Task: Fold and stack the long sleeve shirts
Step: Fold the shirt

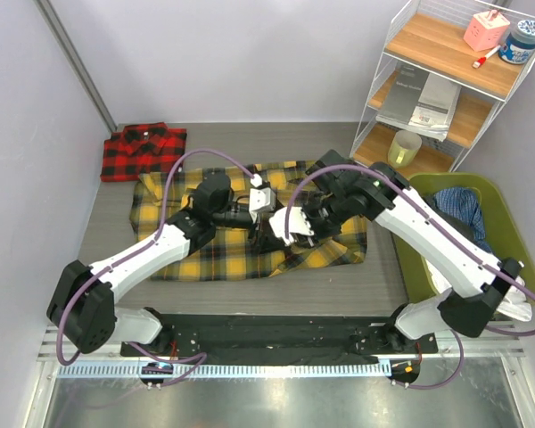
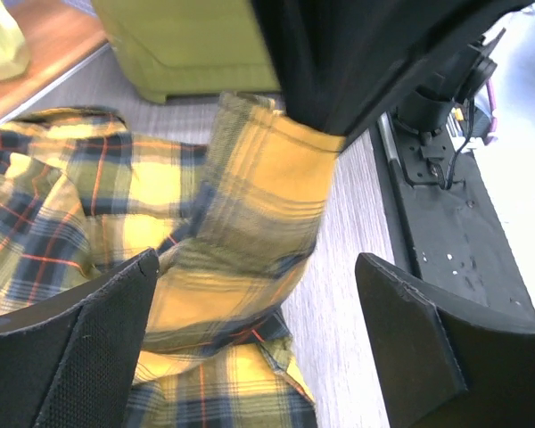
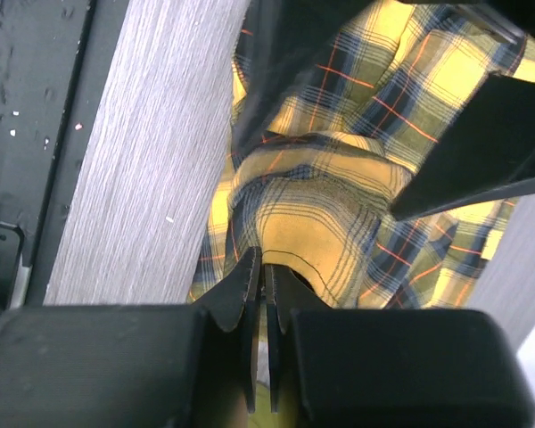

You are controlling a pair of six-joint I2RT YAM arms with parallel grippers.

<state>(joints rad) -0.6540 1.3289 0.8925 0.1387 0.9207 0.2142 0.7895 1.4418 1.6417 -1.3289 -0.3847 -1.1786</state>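
One sleeve cuff (image 3: 316, 209) pinched in my right gripper (image 3: 266, 276); my spread left gripper (image 2: 259, 303) waits at nine o'clock.

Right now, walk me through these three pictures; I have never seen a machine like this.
Two white robot arms are bolted at a table's near edge. The big picture looks down from above; the other two come from cameras on each wrist. A yellow plaid shirt lies spread on the grey table, and a red plaid shirt sits folded at the far left. The right gripper is pinched shut on a fold of the yellow shirt's cloth. The left gripper hangs open over the same shirt. A green bin of clothes and a shelf stand on the right.
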